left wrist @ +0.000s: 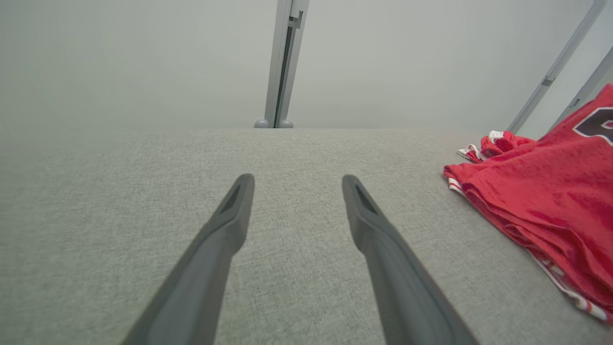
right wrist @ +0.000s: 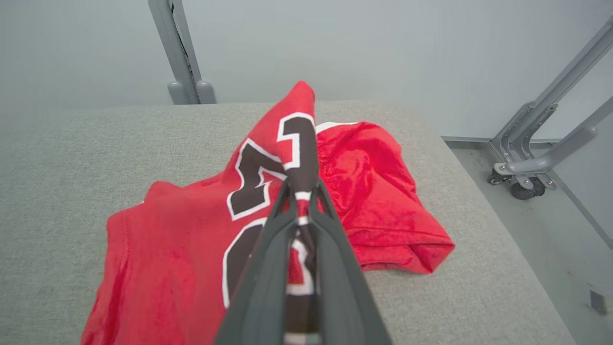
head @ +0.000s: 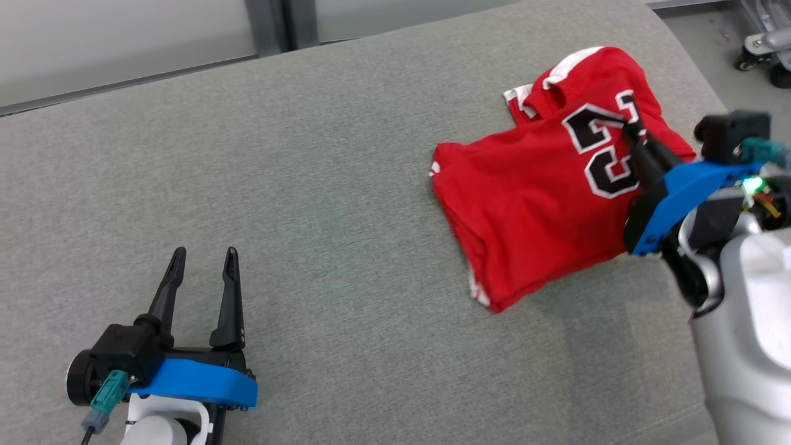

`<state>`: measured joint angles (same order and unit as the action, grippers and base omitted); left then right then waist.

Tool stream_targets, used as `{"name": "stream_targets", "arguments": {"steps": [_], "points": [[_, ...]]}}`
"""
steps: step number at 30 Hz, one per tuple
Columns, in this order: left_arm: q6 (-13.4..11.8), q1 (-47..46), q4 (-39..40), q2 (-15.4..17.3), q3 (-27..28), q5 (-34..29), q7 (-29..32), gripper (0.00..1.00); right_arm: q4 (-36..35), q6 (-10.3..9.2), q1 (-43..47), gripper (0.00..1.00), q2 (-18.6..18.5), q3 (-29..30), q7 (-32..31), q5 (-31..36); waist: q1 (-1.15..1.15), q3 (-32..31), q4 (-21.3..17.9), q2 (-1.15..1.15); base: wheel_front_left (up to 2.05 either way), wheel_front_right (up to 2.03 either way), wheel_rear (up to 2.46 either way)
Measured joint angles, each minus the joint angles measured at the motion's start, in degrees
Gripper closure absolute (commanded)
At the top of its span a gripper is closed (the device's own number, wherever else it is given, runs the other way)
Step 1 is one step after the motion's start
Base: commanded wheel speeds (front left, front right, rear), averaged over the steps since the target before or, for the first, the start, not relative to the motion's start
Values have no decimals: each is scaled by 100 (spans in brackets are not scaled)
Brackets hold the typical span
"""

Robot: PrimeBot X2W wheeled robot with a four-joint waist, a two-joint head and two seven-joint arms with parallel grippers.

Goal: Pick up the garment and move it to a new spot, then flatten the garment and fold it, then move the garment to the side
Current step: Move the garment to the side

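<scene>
Our right claw (head: 631, 128) is pressed together on a raised fold of the jersey (head: 531, 204), pinching the red cloth at its black number. The rest of the jersey lies crumpled on the grey cushion (head: 309, 185), toward its right end. Our left claw (head: 204, 262) rests spread wide over the cushion, well apart from the jersey.

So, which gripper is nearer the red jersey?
Right. The right gripper is shut on a fold of the red jersey at its number; the left gripper stands open over the grey surface, far from it.
</scene>
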<state>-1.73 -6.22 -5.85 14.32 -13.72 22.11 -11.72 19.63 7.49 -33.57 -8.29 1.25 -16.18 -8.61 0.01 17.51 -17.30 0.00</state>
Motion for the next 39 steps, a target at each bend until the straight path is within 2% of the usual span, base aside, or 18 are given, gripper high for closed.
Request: {"name": "stream_targets", "arguments": {"steps": [10, 19, 20, 21, 28, 39], "points": [[-24, -15, 11, -8, -24, 7, -47, 0, 757, 1, -1011, 100, -522, 477, -98, 43, -1, 161, 492, 0, 0, 0, 0], [-20, -104, 43, 37, -45, 10, -43, 0, 1099, 1, -1240, 100, -1118, 1260, 2, 438, -1, 380, 808, 0, 0, 0, 0], [-20, -105, 44, 43, -48, 10, -43, 0, 1105, 1, -1241, 81, -1150, 1345, 57, 550, -1, 396, 826, 0, 0, 0, 0], [-23, -106, 44, 48, -51, 10, -43, 0, 1125, 0, -1241, 0, -1171, 1415, 81, 653, -1, 408, 842, 0, 0, 0, 0], [-33, -130, 45, 64, -68, 26, -45, 0, 1261, 0, -1227, 0, -958, 1655, 450, 871, 0, 437, 865, 0, 0, 0, 0], [-88, -158, 43, 84, -70, 70, -51, 0, 1140, 0, -1232, 0, -732, 1031, 871, 838, 0, 241, 893, 0, 0, 0, 0]]}}
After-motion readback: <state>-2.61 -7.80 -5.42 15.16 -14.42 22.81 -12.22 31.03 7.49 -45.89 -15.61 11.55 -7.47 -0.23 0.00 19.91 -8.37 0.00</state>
